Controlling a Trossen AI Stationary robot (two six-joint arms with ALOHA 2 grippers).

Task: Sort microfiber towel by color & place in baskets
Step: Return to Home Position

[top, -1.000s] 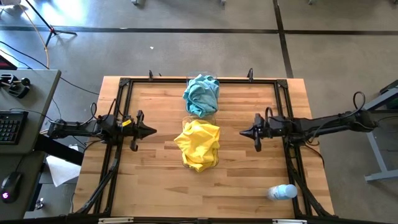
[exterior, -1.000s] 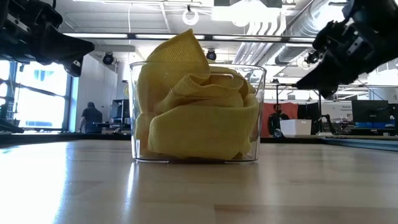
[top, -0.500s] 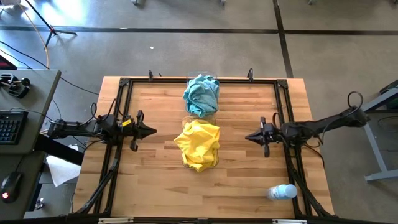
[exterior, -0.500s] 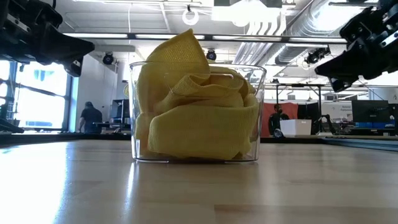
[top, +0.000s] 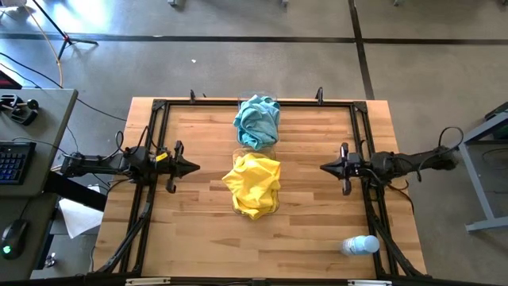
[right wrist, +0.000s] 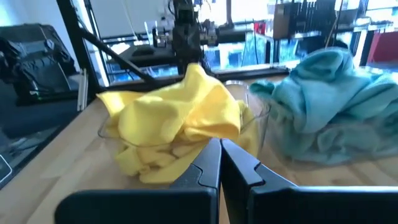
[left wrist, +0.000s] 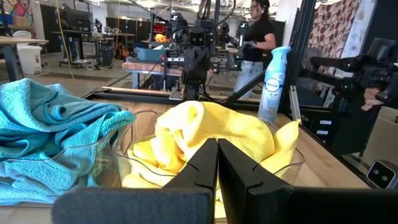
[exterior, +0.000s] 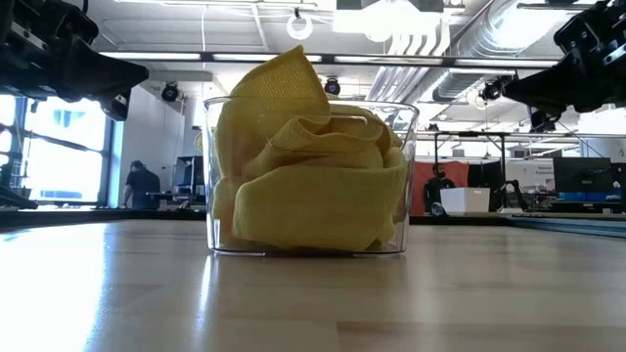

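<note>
Low view: yellow towels (exterior: pixel 308 191) filling bin (exterior: pixel 405 119)

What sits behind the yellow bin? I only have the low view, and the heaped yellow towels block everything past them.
Observer: A second clear bin stands right behind it, piled with teal-blue towels.
Operator: Anything else on the table?
Observer: A spray bottle stands upright near the table edge on the right arm's side.
Operator: How are the pincers?
Observer: Both are shut and empty. The left pincer and the right pincer flank the yellow towels, well apart from them.
</note>
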